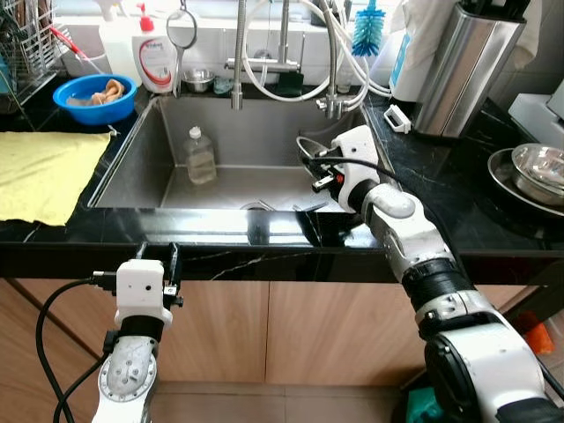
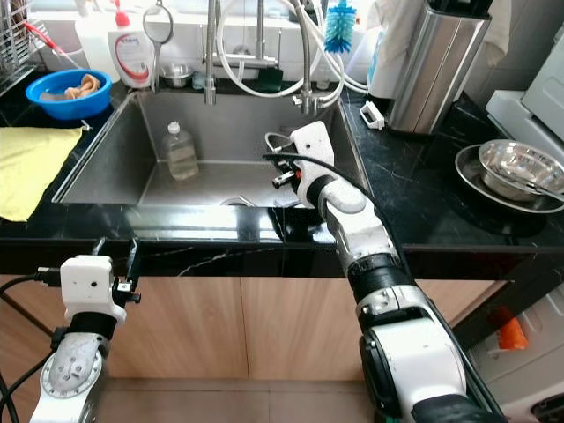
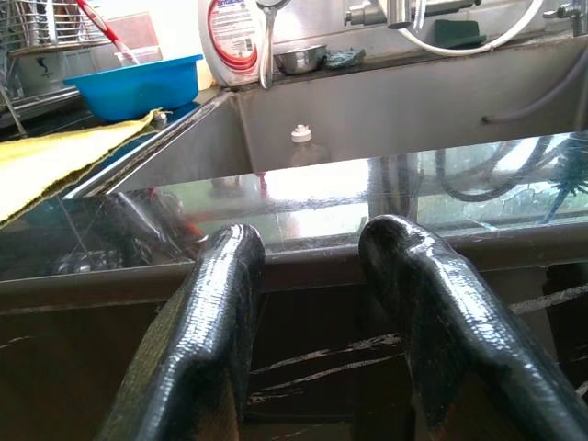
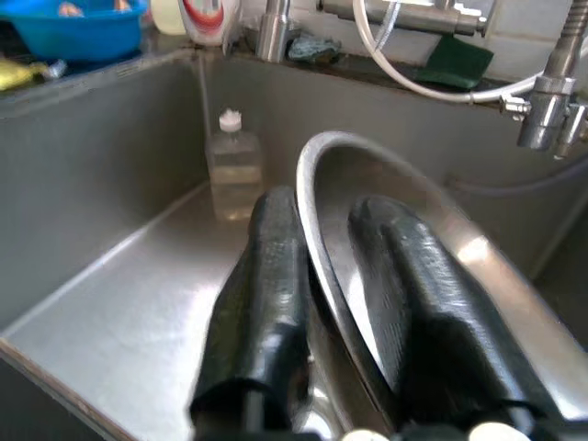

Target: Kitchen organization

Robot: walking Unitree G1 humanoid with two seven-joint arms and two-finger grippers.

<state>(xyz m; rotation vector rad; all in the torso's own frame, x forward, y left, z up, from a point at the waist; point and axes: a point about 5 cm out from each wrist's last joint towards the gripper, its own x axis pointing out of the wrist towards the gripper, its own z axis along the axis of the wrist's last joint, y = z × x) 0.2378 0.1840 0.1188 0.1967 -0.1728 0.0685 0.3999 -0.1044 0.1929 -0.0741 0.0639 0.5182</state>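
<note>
My right gripper (image 4: 322, 209) reaches down into the steel sink (image 1: 256, 123) at its front right. It is shut on the rim of a steel bowl (image 4: 367, 165), with one finger inside the bowl and one outside. The bowl is held tilted above the sink floor, and in the eye views the gripper hides most of it. A small clear bottle (image 1: 200, 156) with a white cap stands at the sink's back left. My left gripper (image 1: 159, 257) hangs open in front of the counter's front edge, below the sink, holding nothing.
A yellow cloth (image 1: 44, 172) lies on the black counter to the left, with a blue bowl (image 1: 92, 95) and a soap bottle (image 1: 155, 57) behind it. Faucets and hoses (image 1: 264, 62) rise behind the sink. On the right stand a steel canister (image 1: 463, 70) and stacked steel bowls (image 1: 538, 172).
</note>
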